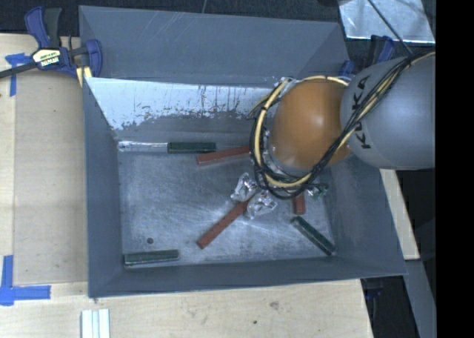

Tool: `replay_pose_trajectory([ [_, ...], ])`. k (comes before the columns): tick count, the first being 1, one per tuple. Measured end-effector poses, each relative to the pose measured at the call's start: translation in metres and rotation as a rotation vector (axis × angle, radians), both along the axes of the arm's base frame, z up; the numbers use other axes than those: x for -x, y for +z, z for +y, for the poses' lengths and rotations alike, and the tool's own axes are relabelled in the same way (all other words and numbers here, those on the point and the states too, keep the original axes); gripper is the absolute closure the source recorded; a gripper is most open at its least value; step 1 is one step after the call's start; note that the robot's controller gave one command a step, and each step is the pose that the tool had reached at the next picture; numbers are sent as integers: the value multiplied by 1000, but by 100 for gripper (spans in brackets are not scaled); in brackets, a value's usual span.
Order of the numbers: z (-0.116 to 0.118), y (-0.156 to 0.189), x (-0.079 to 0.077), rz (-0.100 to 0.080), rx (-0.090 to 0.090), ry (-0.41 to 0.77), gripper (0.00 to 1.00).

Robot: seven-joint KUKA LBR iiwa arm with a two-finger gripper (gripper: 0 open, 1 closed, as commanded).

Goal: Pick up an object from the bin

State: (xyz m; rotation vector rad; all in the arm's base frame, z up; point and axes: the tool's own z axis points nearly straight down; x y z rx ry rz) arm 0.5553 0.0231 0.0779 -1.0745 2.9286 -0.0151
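Observation:
My gripper [253, 197] hangs below the orange cover, low over the bin floor right of the middle. Its metal fingers sit at the upper end of a reddish-brown flat stick [220, 227] that lies slanted toward the lower left. Whether the stick is between the fingers is hidden. A short reddish-brown piece [298, 205] lies just right of the gripper. A dark green stick [314, 235] lies slanted below and to the right of it.
Another reddish-brown stick [221, 155] and a dark green stick [191, 148] lie along the back wall. A dark green stick [151, 257] rests at the front left corner. The arm and its cover fill the bin's right rear part.

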Motion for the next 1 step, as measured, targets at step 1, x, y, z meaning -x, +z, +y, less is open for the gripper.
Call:
replay_pose_trajectory([
  [1,2,189,8,24,-2,17,100],
])
